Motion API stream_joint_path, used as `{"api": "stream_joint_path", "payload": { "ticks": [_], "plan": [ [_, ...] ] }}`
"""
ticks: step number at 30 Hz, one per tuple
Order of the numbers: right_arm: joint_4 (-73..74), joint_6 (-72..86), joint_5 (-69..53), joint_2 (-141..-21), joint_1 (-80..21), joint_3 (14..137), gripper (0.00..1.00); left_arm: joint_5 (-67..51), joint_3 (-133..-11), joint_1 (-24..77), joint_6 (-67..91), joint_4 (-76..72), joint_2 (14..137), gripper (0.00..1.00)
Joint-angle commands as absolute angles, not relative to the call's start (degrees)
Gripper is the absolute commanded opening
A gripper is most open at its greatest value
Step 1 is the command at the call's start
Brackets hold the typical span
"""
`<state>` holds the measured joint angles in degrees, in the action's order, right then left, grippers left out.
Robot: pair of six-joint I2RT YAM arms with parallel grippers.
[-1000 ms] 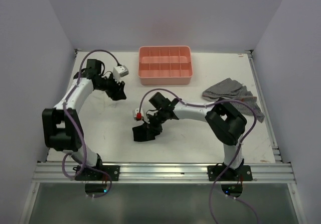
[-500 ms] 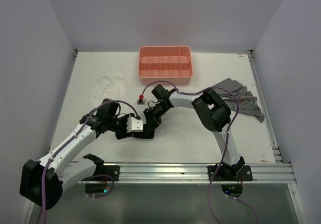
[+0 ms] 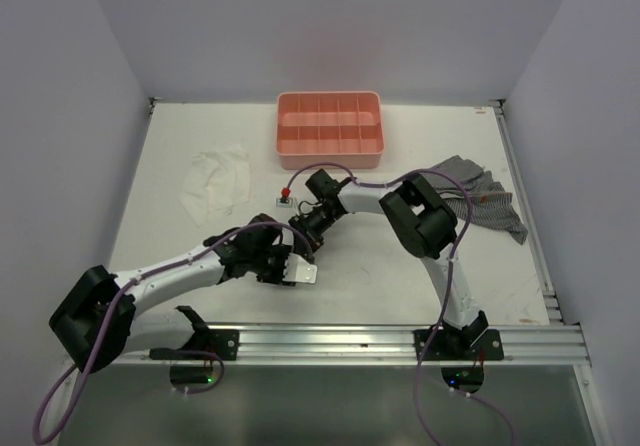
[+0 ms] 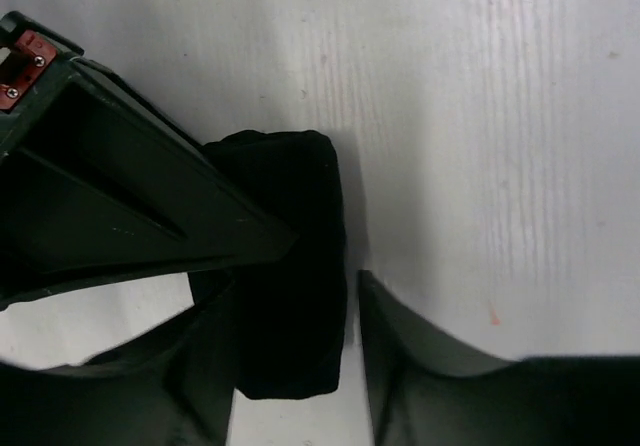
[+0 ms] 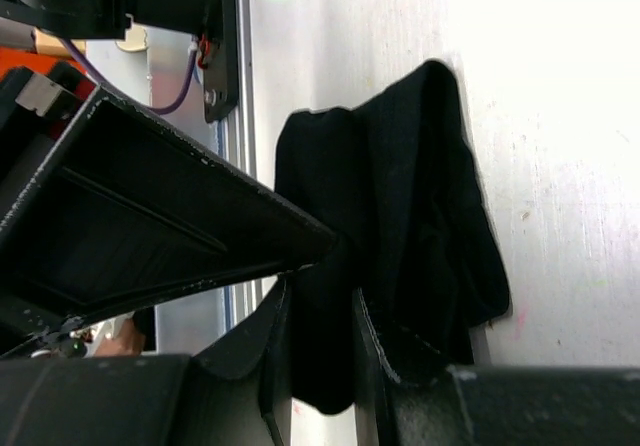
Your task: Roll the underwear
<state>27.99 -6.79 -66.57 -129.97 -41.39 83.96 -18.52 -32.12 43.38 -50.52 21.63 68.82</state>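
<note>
The underwear (image 3: 298,248) is a black bunched bundle on the table near the front centre, between both grippers. In the left wrist view it (image 4: 295,196) lies lengthwise between my left gripper's (image 4: 297,276) fingers, which are closed in on it; a thin sliver of table shows beside the right finger (image 4: 400,356). My right gripper (image 5: 320,288) is shut on one end of the fabric (image 5: 420,196), pinching a fold. From above, my left gripper (image 3: 290,264) comes in from the left and my right gripper (image 3: 303,234) from behind.
A pink compartment tray (image 3: 330,149) stands at the back centre. A thin white cloth (image 3: 215,176) lies at the back left. A grey checked cloth (image 3: 470,181) lies at the right. The metal rail (image 3: 330,341) runs along the front edge.
My left arm swung from the back left down to the front centre and closed in on the bundle. The white cloth came into view. My right gripper kept hold of the fabric.
</note>
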Motion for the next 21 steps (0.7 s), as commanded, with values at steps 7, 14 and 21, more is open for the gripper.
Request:
{"api": "stream_joint_path", "payload": {
  "ticks": [7,14,21],
  "plan": [
    [33.04,-13.53,-54.85,-129.12,-40.26,83.58,0.36,-18.28,-34.62,44.30,-49.57,24.33,80.76,0.13],
    [45.42,-21.78,-51.77,-124.29,-31.49,89.64,0.63,-25.30,-40.68,41.93,-50.36,34.17,89.28,0.01],
    [50.28,-27.68,-50.27,-110.77,-20.58,84.58,0.59,-33.03,-49.64,34.55,-49.14,42.09,100.09,0.00]
  ]
}}
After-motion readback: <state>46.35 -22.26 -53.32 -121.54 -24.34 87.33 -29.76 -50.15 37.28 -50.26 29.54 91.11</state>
